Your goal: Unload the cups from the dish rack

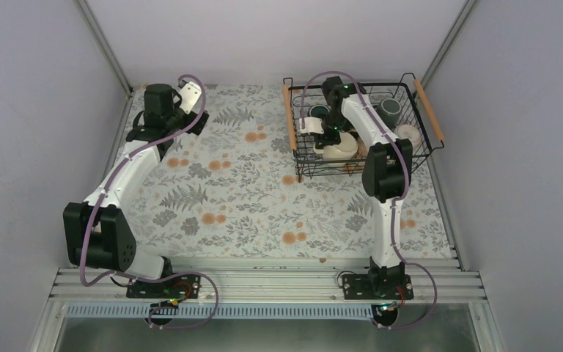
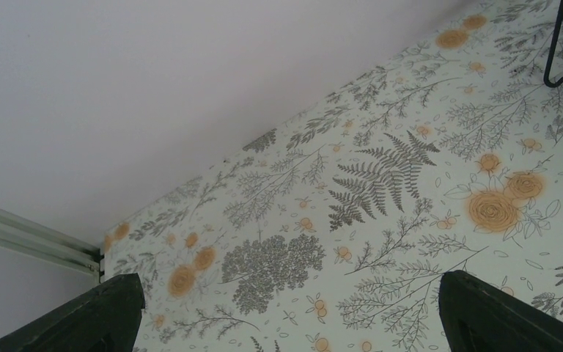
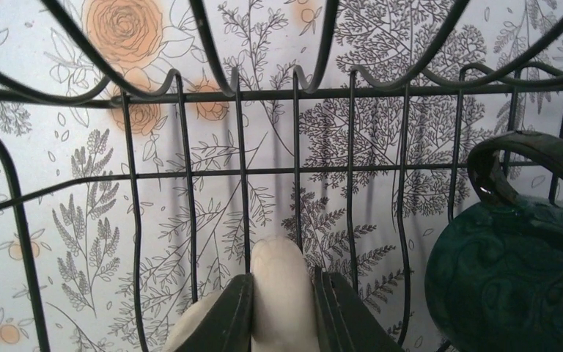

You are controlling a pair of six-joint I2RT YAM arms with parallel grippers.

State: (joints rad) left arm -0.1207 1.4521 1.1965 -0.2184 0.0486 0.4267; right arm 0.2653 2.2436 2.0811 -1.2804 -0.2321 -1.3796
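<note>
Right end effector (image 3: 282,286) clamps a narrow part of the cream cup (image 3: 278,253), inside the dish rack (image 3: 293,94) beside the dark green cup (image 3: 506,271). Risk: so slight a hold may let it pivot on lifting and snag the wires.

Left gripper (image 2: 286,323) facing floral cloth (image 2: 381,183), dark fingers (image 2: 110,315) standing wide apart in the bottom corners, pale wall (image 2: 154,88) filling upper left, metal rail (image 2: 29,235) running in at left edge, black rack (image 2: 551,51) wire showing top right.
</note>
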